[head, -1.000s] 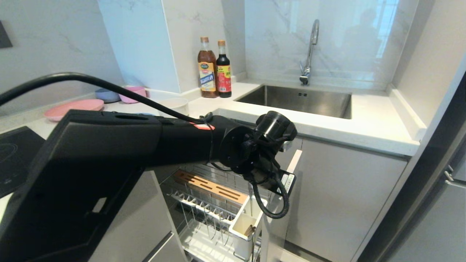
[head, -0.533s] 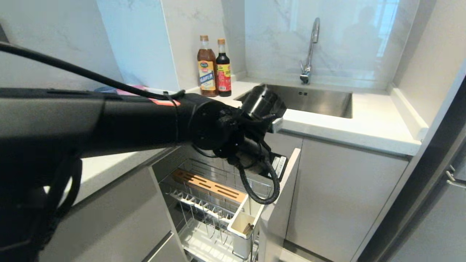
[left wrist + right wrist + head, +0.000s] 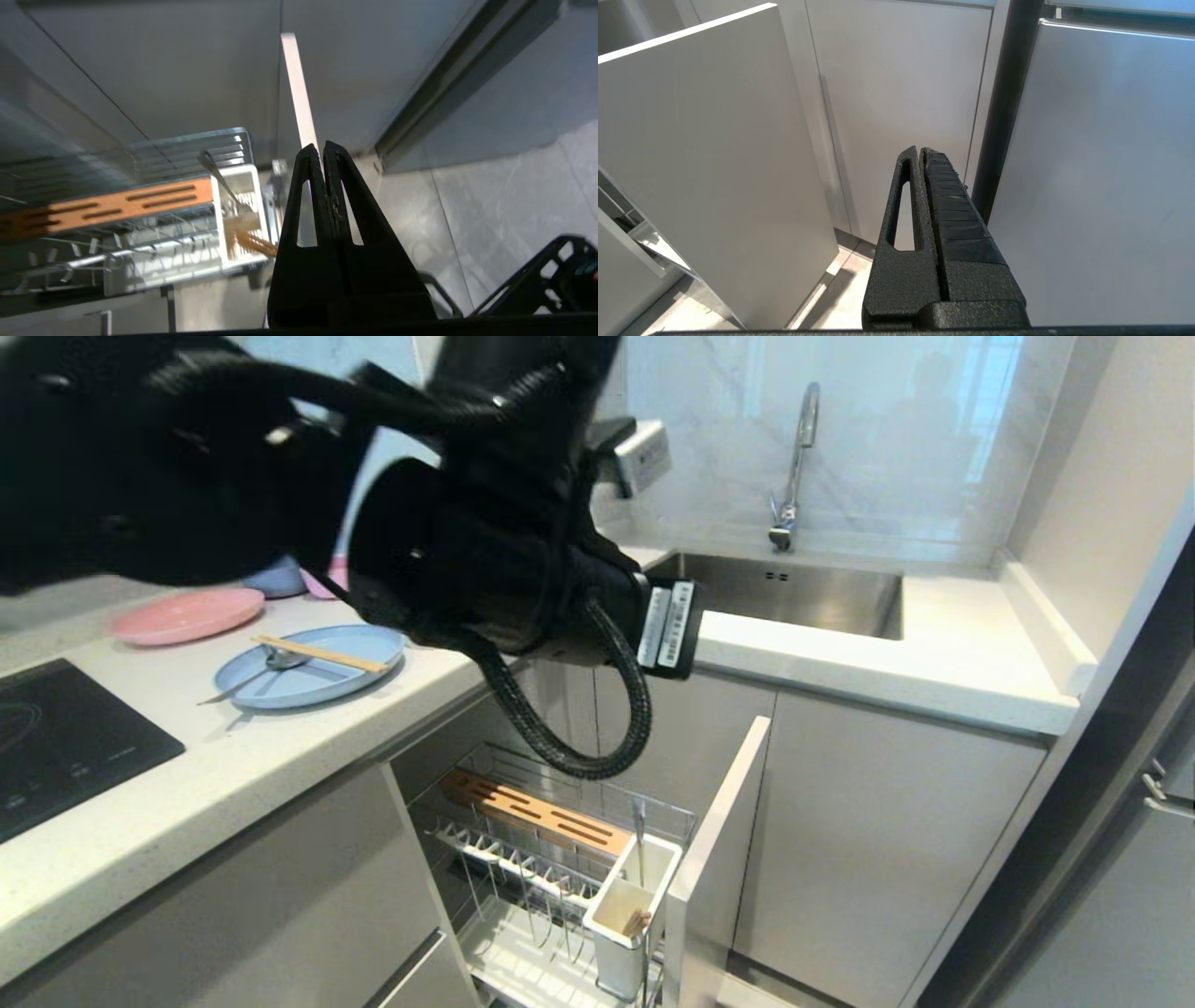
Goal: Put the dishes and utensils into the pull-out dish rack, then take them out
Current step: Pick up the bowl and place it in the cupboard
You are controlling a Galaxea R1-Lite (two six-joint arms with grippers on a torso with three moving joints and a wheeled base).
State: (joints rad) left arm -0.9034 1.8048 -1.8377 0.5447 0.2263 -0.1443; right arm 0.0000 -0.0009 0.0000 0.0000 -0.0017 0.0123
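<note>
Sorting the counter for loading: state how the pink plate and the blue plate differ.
The blue plate carries chopsticks and a spoon; the pink plate looks bare. The blue plate lies nearer the counter edge; the pink plate sits further back. Both are round and lie flat.

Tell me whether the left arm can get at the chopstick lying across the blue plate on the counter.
Probably yes. The left gripper, shut and empty, is raised above the open dish rack, and the chopstick lies exposed across the blue plate with nothing covering it. It must open first.

A pink plate, steel sink, faucet and black cooktop occupy the counter.
</note>
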